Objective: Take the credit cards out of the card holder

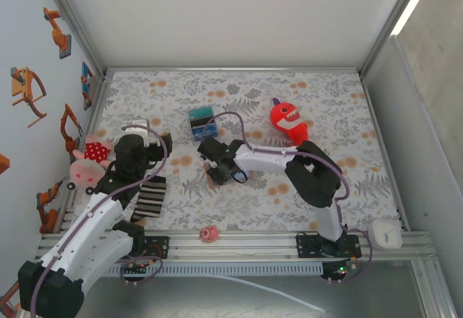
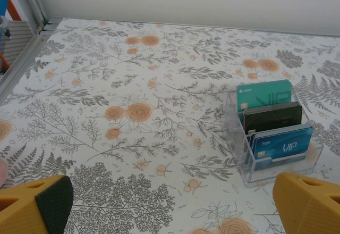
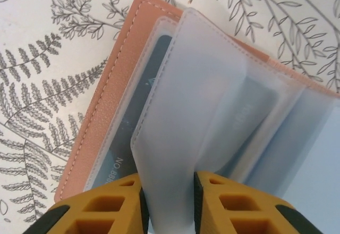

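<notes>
The card holder lies open on the flowered table cloth, its tan-brown cover under clear plastic sleeves. My right gripper is part open around one raised sleeve, a pad on each side of it. A dark credit card rests in the sleeve beside the cover, and another card shows through a sleeve farther right. From above, the right gripper is over the card holder near mid-table. My left gripper is open above bare cloth, left of the holder.
A clear stand with teal, black and blue cards stands at mid-back. A red plush monster is right of it. A pink plush, a striped cloth and a small pink toy lie near the left and front.
</notes>
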